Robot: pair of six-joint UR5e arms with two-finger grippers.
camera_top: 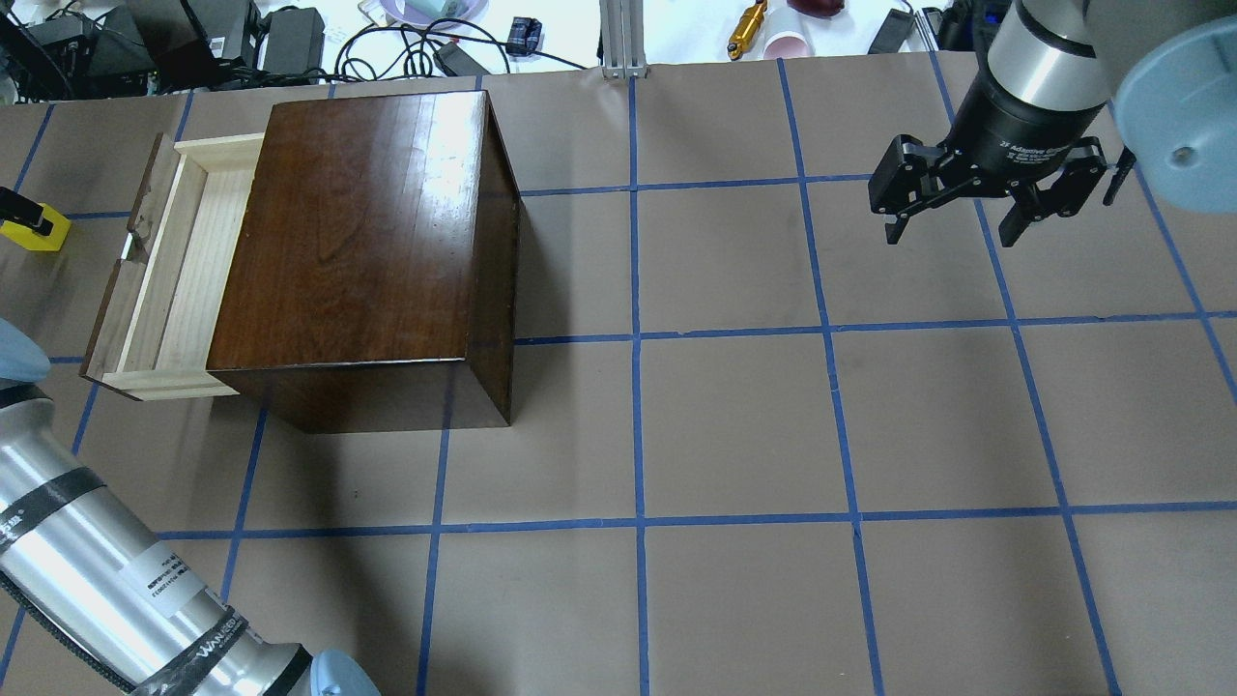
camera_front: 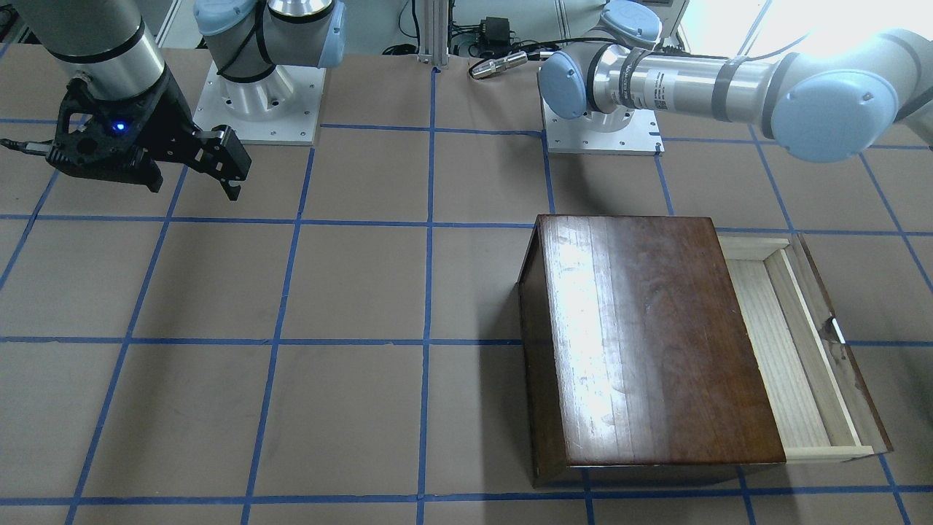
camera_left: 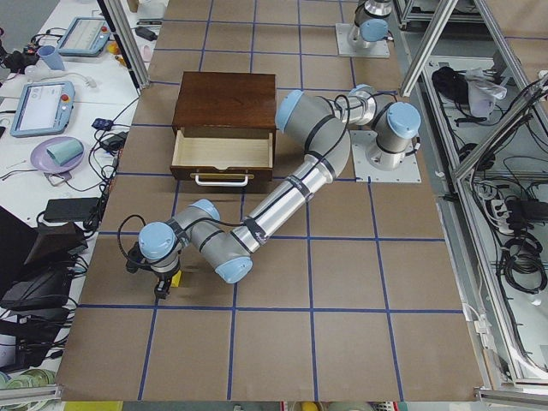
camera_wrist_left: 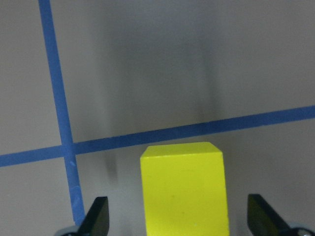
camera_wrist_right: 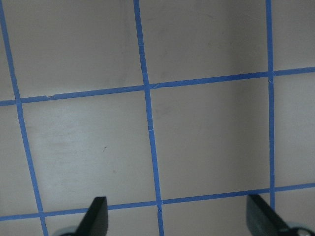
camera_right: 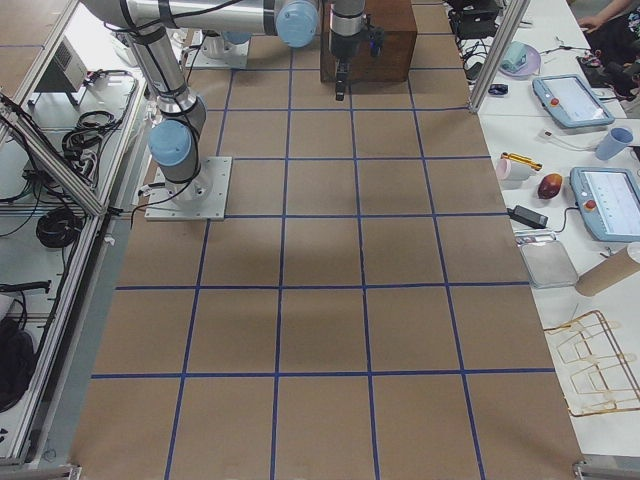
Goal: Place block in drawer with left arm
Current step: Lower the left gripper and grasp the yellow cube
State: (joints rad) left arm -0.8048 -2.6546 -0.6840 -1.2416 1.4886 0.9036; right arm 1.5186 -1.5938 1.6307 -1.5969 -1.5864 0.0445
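Observation:
The yellow block point(camera_wrist_left: 183, 189) sits on the brown table between the fingertips point(camera_wrist_left: 98, 216) of my left gripper point(camera_wrist_left: 179, 219), with a gap on each side. The left gripper is open and low over the table. In the overhead view the block point(camera_top: 37, 232) lies at the far left edge, left of the drawer point(camera_top: 179, 280). The drawer is pulled out of the dark-brown box point(camera_top: 367, 242), and its pale inside is empty. My right gripper point(camera_top: 957, 232) is open and empty, raised over the table's far right.
The drawer's dark front panel point(camera_top: 121, 280) faces the block, with a white handle point(camera_left: 221, 180). Cables, power bricks and an orange tool point(camera_top: 746, 29) lie beyond the table's far edge. The arms' base plates point(camera_front: 255, 102) stand at the robot's side.

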